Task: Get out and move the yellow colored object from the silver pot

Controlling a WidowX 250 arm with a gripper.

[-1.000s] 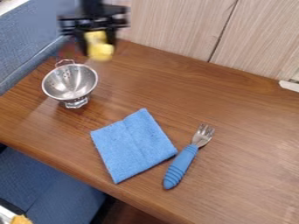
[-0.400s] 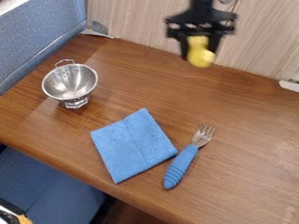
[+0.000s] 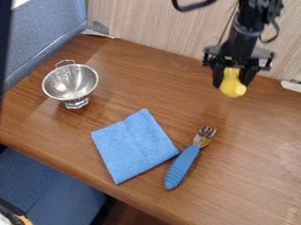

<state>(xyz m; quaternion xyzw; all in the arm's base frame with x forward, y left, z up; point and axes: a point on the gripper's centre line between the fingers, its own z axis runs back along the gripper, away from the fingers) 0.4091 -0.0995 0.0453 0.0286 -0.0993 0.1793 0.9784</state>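
Since earlier frame, black two-finger gripper (image 3: pixel 233 86) has moved right and lower, yellow rounded object (image 3: pixel 233 82) along with it. Claw grasping yellow object above far side of brown wooden table (image 3: pixel 258 132), well apart from silver perforated metal pot (image 3: pixel 70 82). Removal done; setting down and release left, probably.

Bright, even light lies on the table (image 3: pixel 258 176) — a pale sheen toward its right side — with whitish glints on the pot (image 3: pixel 69 83) and a soft, faint shadow near its foot.
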